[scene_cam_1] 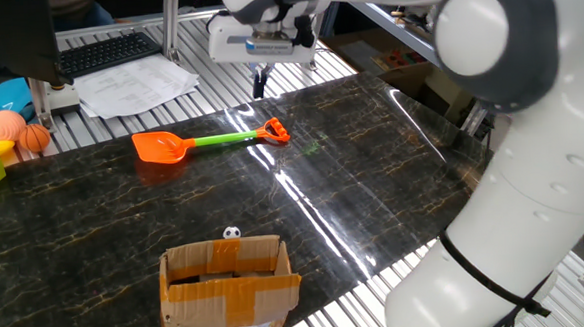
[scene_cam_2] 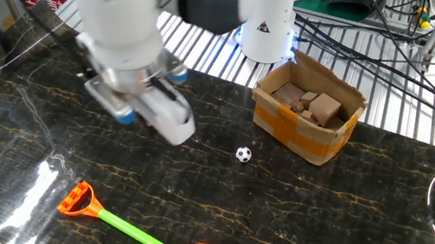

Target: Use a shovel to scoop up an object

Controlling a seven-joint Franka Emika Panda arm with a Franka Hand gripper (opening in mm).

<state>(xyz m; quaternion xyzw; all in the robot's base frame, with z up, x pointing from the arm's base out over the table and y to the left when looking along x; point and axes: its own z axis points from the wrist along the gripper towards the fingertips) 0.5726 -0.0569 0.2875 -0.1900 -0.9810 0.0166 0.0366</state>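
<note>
Shovel point(scene_cam_1: 203, 141) flat on the dark table point(scene_cam_1: 372, 169), ball point(scene_cam_2: 244, 154) just beside the cardboard box point(scene_cam_2: 310, 107). Likely light, stiff, slick plastic; best pinched across the green shaft. Gripper point(scene_cam_1: 260, 83) above the handle end, holding nothing, fully shut.

Cardboard box point(scene_cam_2: 312, 118) of wooden blocks point(scene_cam_2: 311, 104) on table point(scene_cam_2: 20, 144).
</note>
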